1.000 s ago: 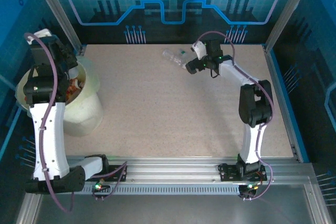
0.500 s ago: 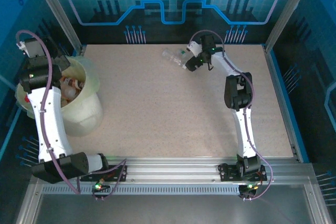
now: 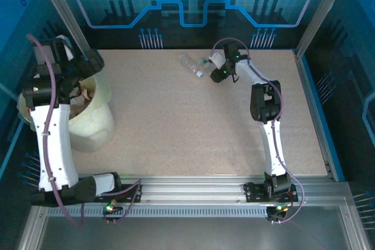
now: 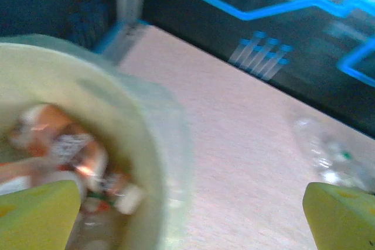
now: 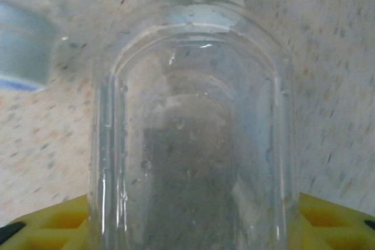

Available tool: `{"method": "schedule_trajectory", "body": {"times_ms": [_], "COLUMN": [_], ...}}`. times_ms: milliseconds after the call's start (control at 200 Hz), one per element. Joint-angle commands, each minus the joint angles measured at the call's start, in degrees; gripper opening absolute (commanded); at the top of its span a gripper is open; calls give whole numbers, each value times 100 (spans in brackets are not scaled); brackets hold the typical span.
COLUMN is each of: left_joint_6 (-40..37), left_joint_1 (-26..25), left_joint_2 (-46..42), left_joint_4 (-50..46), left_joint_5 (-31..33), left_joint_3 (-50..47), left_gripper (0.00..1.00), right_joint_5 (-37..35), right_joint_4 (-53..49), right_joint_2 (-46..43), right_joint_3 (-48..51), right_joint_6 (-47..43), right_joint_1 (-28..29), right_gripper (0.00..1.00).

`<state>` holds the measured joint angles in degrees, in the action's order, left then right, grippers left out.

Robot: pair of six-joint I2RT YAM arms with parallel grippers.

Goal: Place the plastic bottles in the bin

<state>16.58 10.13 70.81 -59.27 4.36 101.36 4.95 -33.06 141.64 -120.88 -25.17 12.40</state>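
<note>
- Two clear bottles, far side of the table, well apart from the bin. I log them lying side by side, near each other.
- Green-cap bottle: the nearer of the pair to the right gripper. On the right wrist camera I see the green-cap bottle lying between the yellow fingers, cap end pointing away from the wrist, droplets inside its wall.
- Blue-cap bottle: left of the first. Its pale cap shows at the left edge of the right wrist camera.
- Right gripper: jaws partly closed, one to each side of the green-cap bottle. I cannot tell whether the pads touch it.
- Bin, left edge of the table: round, cream, with a thin bag over its rim.
- Binned bottles: several in the bin, with orange and brown labels; blurred, so I give no count.
- Left gripper: hangs over the far rim of the bin. On its own camera I see the left gripper with its fingers wide apart and nothing between them.
- Both clear bottles show as a blur on the left wrist camera, on the table beyond the bin.
</note>
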Motion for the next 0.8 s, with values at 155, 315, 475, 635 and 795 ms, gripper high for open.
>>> {"method": "schedule_trajectory", "body": {"times_ms": [155, 315, 475, 635, 795], "left_joint_6": [1641, 2034, 2455, 2592, 2710], "left_joint_1": [-1280, -2352, -3091, -3809, -4085], "left_joint_2": [-735, -639, -200, 396, 768], "left_joint_4": [2731, 3695, 4554, 5193, 5801], "left_joint_5": [-2187, -1905, -1940, -1831, -1632], "left_joint_3": [-2012, -2810, -3283, -3449, -3553], "left_gripper": [99, 99, 99, 99, 99], "right_joint_5": [236, 227, 291, 193, 504], "right_joint_4": [1573, 2322, 2838, 3379, 3886], "right_joint_2": [-2558, -3904, -5066, -5975, -6378], "right_joint_3": [2918, 4559, 5742, 6674, 7017], "right_joint_6": [1079, 1620, 2363, 2903, 3400], "right_joint_1": [6, 214, 617, 1290, 1732], "right_gripper": [47, 43, 42, 42, 42]}}
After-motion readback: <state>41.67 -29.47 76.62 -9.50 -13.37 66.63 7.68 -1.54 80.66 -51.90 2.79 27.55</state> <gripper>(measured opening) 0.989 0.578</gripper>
